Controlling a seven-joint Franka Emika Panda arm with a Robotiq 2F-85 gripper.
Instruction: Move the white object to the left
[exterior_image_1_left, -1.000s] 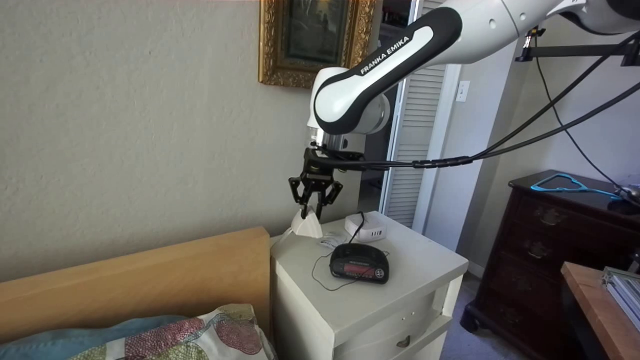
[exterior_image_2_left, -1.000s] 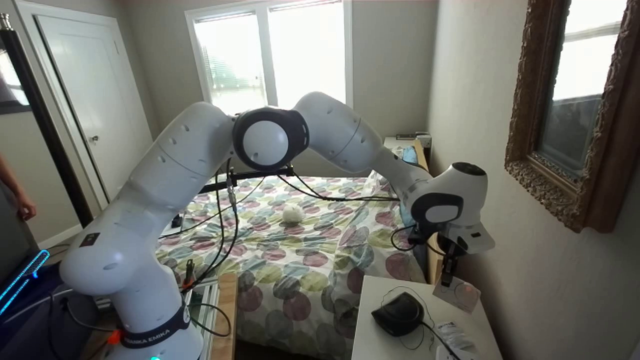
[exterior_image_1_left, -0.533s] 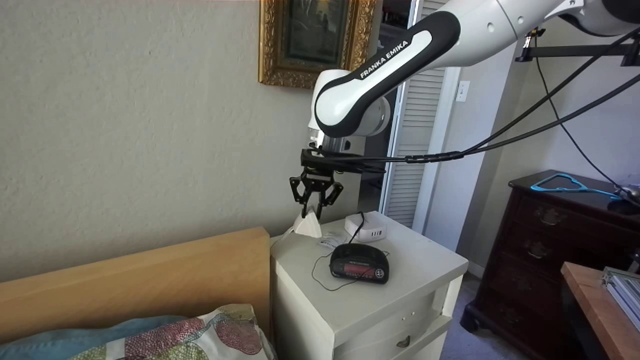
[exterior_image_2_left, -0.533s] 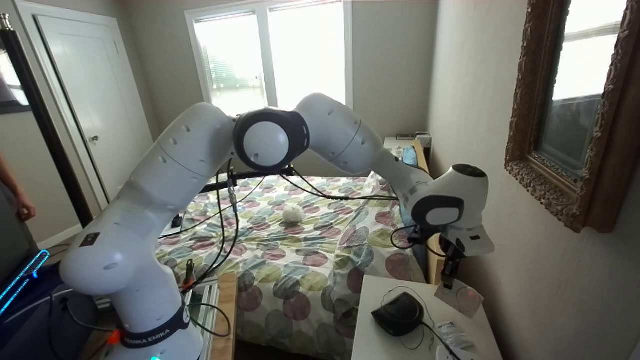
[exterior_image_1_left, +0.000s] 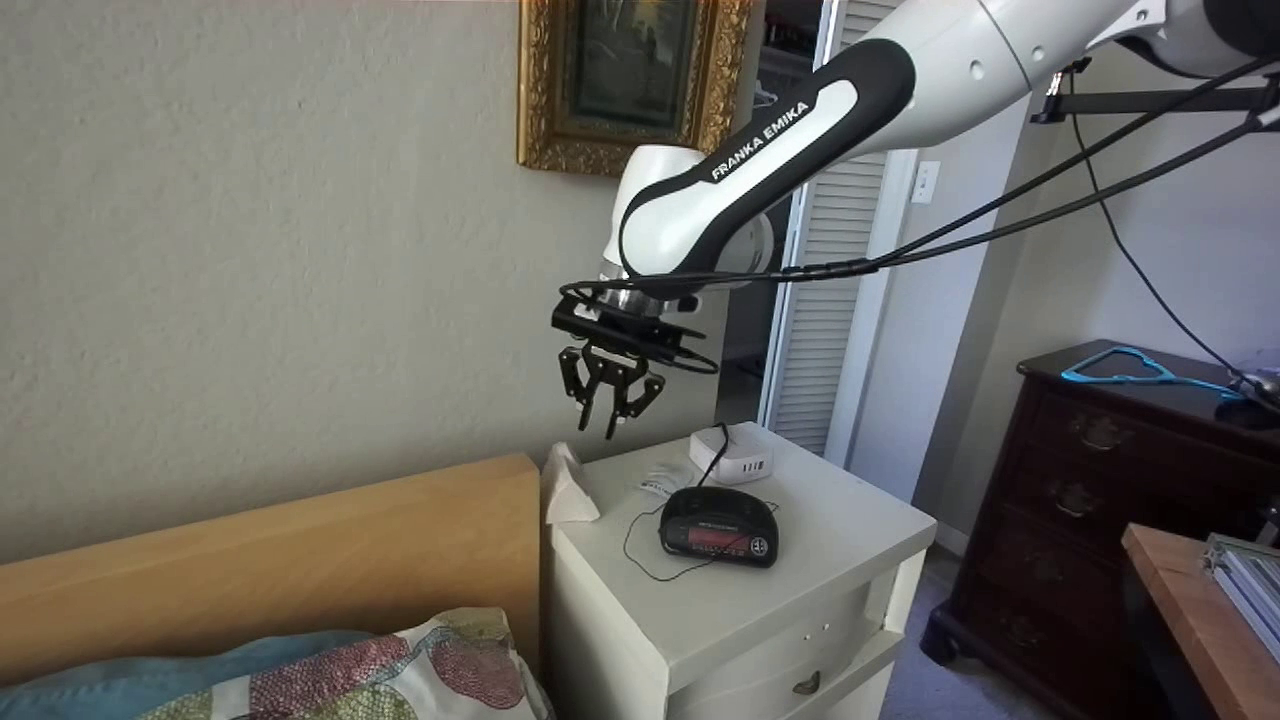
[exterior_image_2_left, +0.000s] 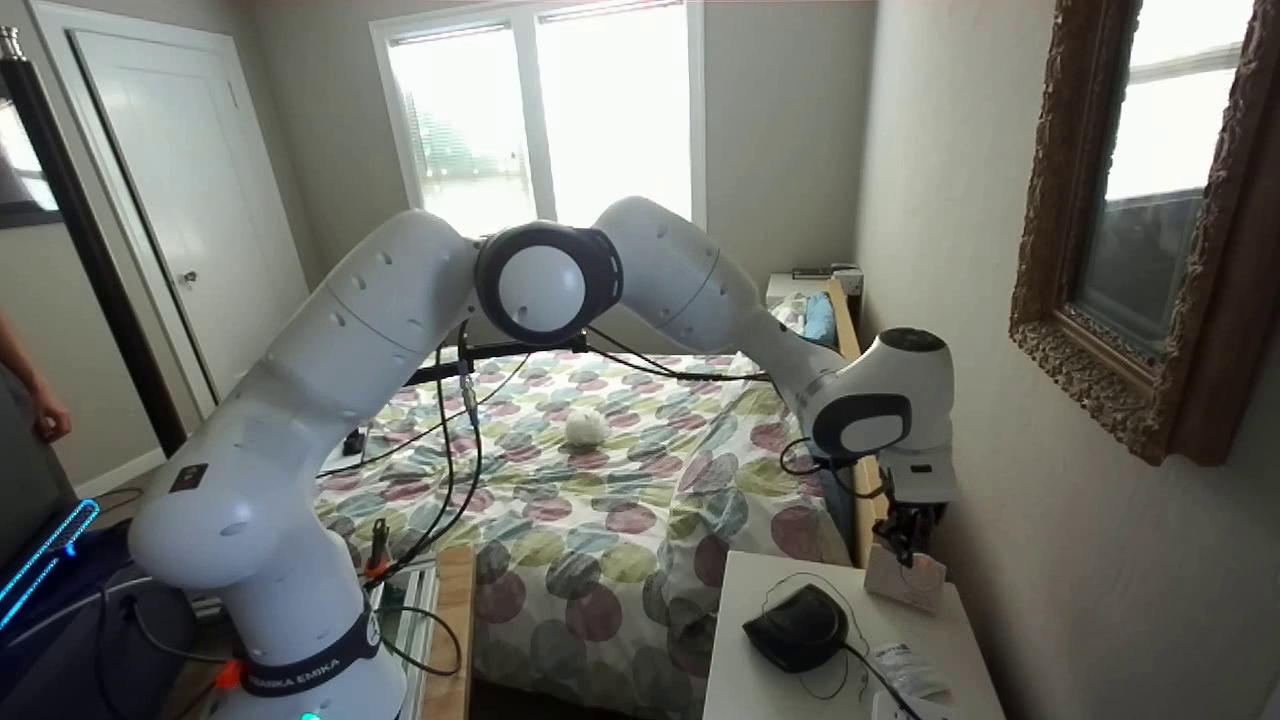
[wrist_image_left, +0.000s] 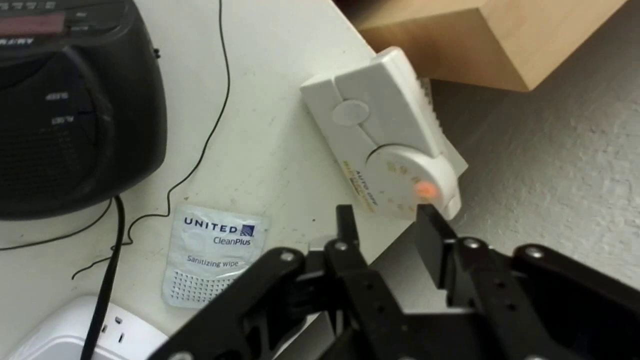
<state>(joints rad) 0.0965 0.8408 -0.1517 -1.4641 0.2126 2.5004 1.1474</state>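
Note:
The white object (exterior_image_1_left: 568, 497) is a wedge-shaped device with a round dial and an orange light. It rests on the white nightstand (exterior_image_1_left: 800, 545) at its edge, beside the end of the wooden headboard. It also shows in an exterior view (exterior_image_2_left: 905, 585) and in the wrist view (wrist_image_left: 345, 142), where it lies just beyond the fingertips. My gripper (exterior_image_1_left: 597, 432) is above and to the right of it in that exterior view, tilted, with a gap between the fingers and nothing in them. The fingers also show apart in the wrist view (wrist_image_left: 386, 215).
A black clock radio (exterior_image_1_left: 718, 527) with thin wires stands on the nightstand. A white outlet block (exterior_image_1_left: 735, 456) and a sanitizing wipe packet (wrist_image_left: 215, 255) lie near it. The wooden headboard (exterior_image_1_left: 400, 540) and the wall (exterior_image_1_left: 300, 250) border the nightstand.
The white object was between the fingers; it is now let go and sits farther left, by the headboard, in an exterior view. My gripper has tilted and lies clear of it.

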